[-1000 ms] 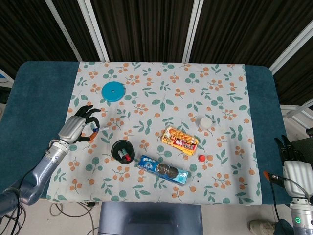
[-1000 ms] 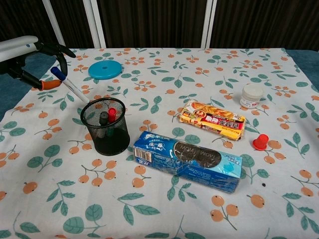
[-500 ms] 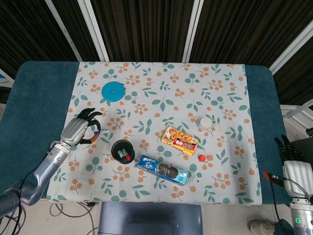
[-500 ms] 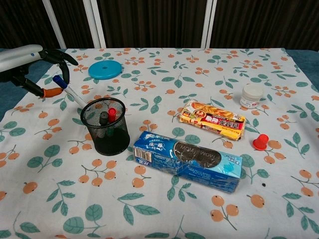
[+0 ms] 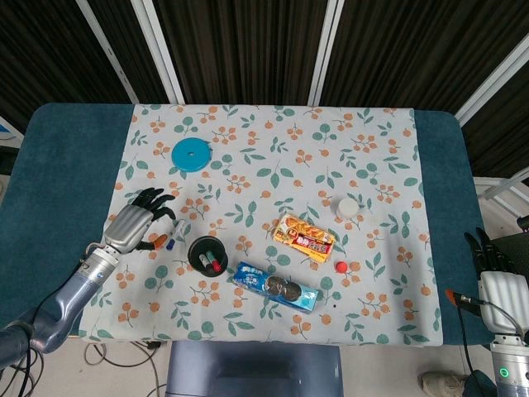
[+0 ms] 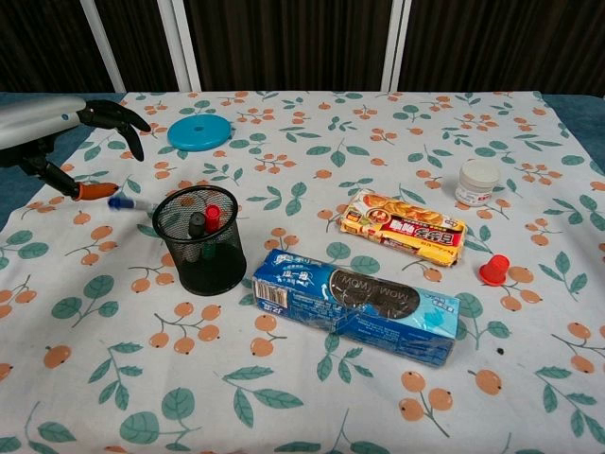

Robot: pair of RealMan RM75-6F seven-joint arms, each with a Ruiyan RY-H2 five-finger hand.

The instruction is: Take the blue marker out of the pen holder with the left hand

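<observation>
The blue marker point(image 6: 130, 203) is in the air above the flowered cloth just left of the black mesh pen holder point(image 6: 200, 241), its blue cap pointing left. My left hand point(image 6: 59, 128) hovers above and left of it with fingers spread; the orange thumb tip is close to the cap, and nothing is in the hand. In the head view the marker point(image 5: 173, 235) is between the left hand point(image 5: 135, 222) and the holder point(image 5: 207, 252). A red and a black marker stand in the holder. My right hand point(image 5: 496, 277) hangs off the table's right front corner, fingers extended.
A blue disc point(image 6: 199, 132) lies behind the holder. A blue cookie pack point(image 6: 354, 305) lies right of the holder, an orange cracker pack point(image 6: 404, 225) behind it. A white jar point(image 6: 478, 181) and a red cap point(image 6: 493, 270) sit at the right.
The marker, held tilted in the air a second ago, now falls toward the cloth. The left hand has sunk and let go of it.
</observation>
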